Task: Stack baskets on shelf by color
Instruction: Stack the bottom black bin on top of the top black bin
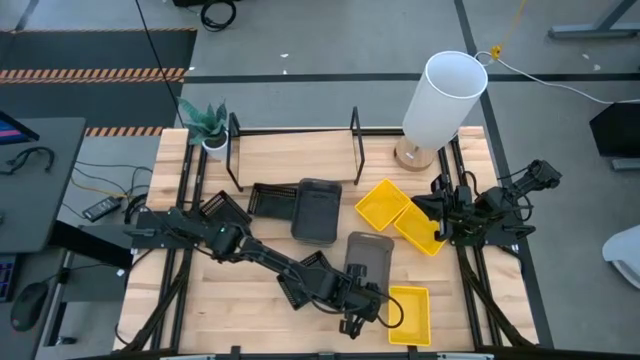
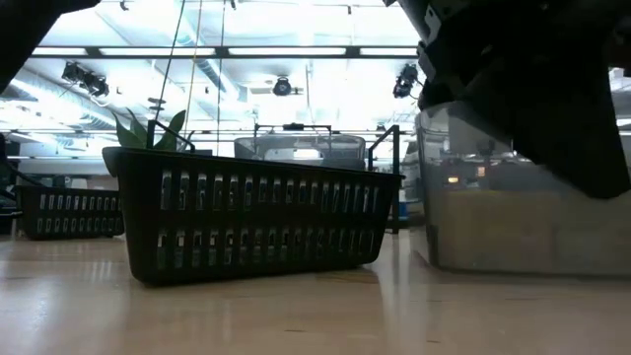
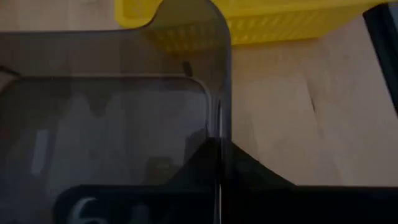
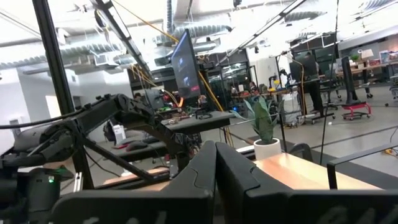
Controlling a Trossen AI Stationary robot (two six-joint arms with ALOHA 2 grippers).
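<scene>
Nearest the left wrist camera, the left gripper [image 1: 352, 322] has its fingers clamped on the thin wall of a smoky grey basket [image 1: 366, 262], a smooth translucent tray with rounded corners lying at the front middle of the table [image 1: 160, 300]. This looks like the grasping step; the next move calls for a level lift and a carry to the shelf [image 1: 290, 150] at the back, where another grey basket [image 1: 317, 209] lies just in front. From left to right sit black slatted baskets [image 1: 272, 200], the grey pair, then glossy yellow baskets [image 1: 385, 204], one [image 1: 408, 314] just beside the held tray. The right gripper [image 1: 440, 212] waits at the right edge, fingers together, empty.
</scene>
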